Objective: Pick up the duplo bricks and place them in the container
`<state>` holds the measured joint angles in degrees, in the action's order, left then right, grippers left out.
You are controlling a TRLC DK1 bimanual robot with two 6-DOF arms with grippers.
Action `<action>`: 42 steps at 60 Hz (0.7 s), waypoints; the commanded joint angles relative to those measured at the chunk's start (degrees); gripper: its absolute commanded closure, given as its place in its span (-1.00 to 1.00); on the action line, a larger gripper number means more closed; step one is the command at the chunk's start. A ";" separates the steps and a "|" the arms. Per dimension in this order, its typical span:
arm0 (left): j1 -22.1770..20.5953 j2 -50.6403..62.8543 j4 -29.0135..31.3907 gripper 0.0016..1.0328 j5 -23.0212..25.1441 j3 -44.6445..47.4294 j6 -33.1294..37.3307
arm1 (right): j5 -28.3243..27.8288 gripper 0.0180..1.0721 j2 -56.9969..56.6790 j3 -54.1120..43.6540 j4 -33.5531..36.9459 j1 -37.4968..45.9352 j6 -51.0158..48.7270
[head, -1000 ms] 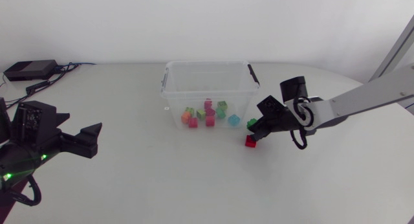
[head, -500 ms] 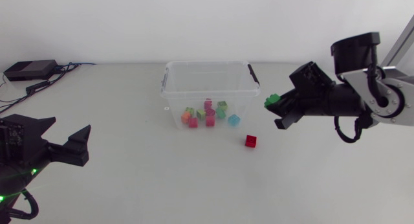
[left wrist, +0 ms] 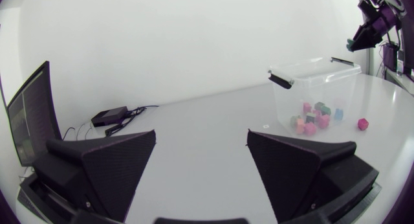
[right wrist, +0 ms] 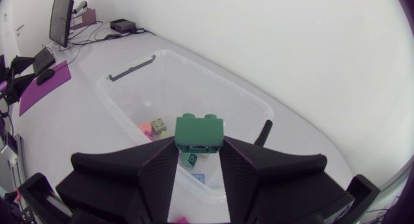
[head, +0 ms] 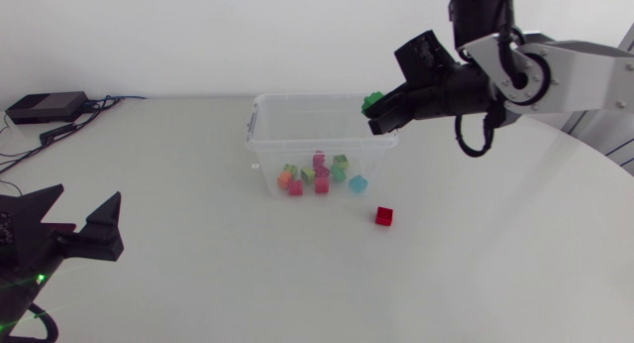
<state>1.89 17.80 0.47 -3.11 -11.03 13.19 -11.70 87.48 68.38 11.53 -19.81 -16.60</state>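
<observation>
One green brick (head: 373,101) (pinched by right gripper (head: 380,113)) has risen over container (head: 297,135).

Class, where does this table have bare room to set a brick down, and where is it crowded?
Bare: the wide stretch between the left gripper and the container, and right of the red brick. Crowded: the bricks clustered in the container.
</observation>
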 commanded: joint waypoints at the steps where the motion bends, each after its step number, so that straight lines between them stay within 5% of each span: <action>1: 0.57 -0.66 -1.35 -0.91 -0.14 1.80 -2.03 | 0.89 0.39 4.63 3.25 -1.25 -1.02 2.10; 9: 0.92 -3.04 -2.40 -0.91 -0.14 3.20 -2.73 | 2.74 0.33 10.60 7.21 -2.65 -2.86 2.54; 13: 1.19 -4.18 -2.49 -0.90 -0.14 3.91 -3.00 | 3.88 -0.16 12.71 8.79 -2.65 -3.48 2.63; 15: 1.27 -5.15 -2.49 -0.90 -0.23 4.35 -3.00 | 4.67 -0.58 13.42 9.32 -2.65 -3.74 2.71; 18: 1.63 -6.38 -2.58 -0.91 -0.14 4.87 -3.00 | 5.11 -0.84 13.06 9.32 -2.65 -3.83 2.71; 42: 3.47 -18.07 -2.05 -0.90 -0.40 9.53 -3.35 | 1.68 -0.88 -13.48 -9.93 4.47 0.21 -5.55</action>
<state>4.82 0.47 -1.19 -3.36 -2.90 11.53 -9.39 75.77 62.39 14.09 -20.56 -19.79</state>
